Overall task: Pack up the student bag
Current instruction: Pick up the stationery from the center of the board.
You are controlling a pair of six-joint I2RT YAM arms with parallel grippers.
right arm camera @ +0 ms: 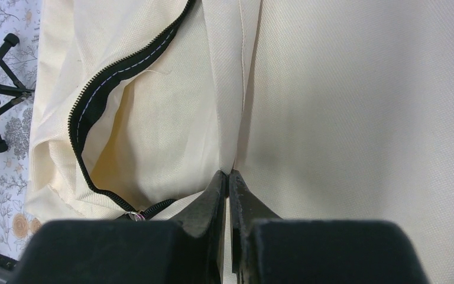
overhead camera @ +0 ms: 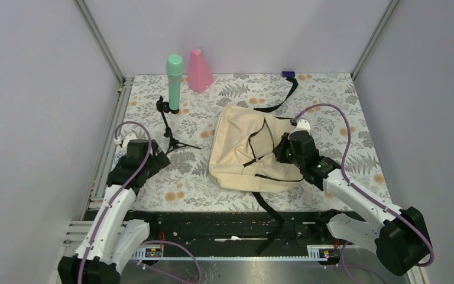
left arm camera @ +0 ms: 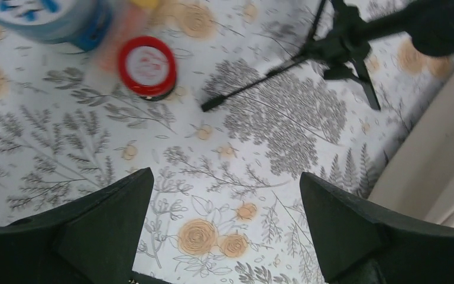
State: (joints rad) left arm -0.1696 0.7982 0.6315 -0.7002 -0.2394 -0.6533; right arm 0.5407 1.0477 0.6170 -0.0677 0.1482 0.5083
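Note:
The student bag [overhead camera: 239,151] is a large cream backpack lying flat in the middle of the table, with its black zipper [right arm camera: 94,106] parted over a pale inner pocket. My right gripper [overhead camera: 285,148] rests on the bag's right side. In the right wrist view it [right arm camera: 229,173] is shut, pinching a raised fold of the cream fabric [right arm camera: 360,106] at its tips. My left gripper [overhead camera: 153,158] hovers over the flowered cloth left of the bag. Its jaws [left arm camera: 226,180] stand wide open with nothing between them.
A small black tripod [overhead camera: 168,127] holds a green microphone [overhead camera: 174,83] left of the bag, and a pink cone-shaped object [overhead camera: 199,71] stands at the back. A red-lidded jar [left arm camera: 147,66] and a blue-and-white container [left arm camera: 47,18] lie ahead of the left gripper. A black strap [overhead camera: 269,213] trails over the near edge.

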